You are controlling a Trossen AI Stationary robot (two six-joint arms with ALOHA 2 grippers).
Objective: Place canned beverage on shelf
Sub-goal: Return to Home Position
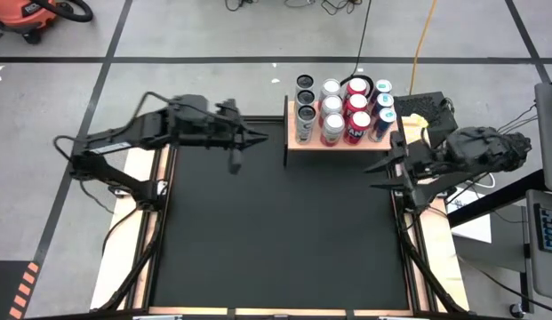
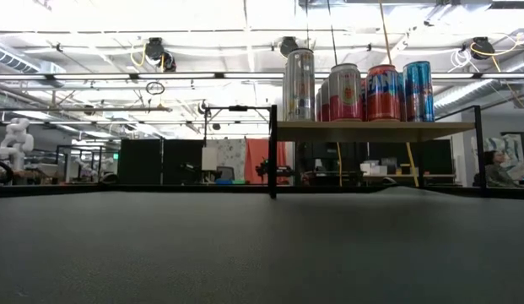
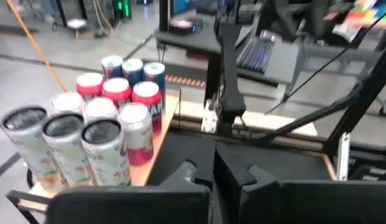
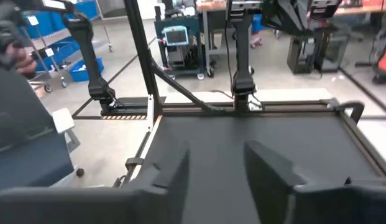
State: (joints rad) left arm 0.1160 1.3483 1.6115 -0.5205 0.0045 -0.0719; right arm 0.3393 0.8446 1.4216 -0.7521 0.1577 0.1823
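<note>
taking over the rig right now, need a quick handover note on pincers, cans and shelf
The small light-wood shelf on a black metal frame holds twelve upright drink cans in four columns; the three white-and-yellow soda cans fill the column nearest the left arm.
The left pincer is shut and empty, above the black table mat beside the shelf.
The right pincer is open and empty, at the mat's right edge.
Done: no can shows off the shelf.
Left: bring both arms home.
</note>
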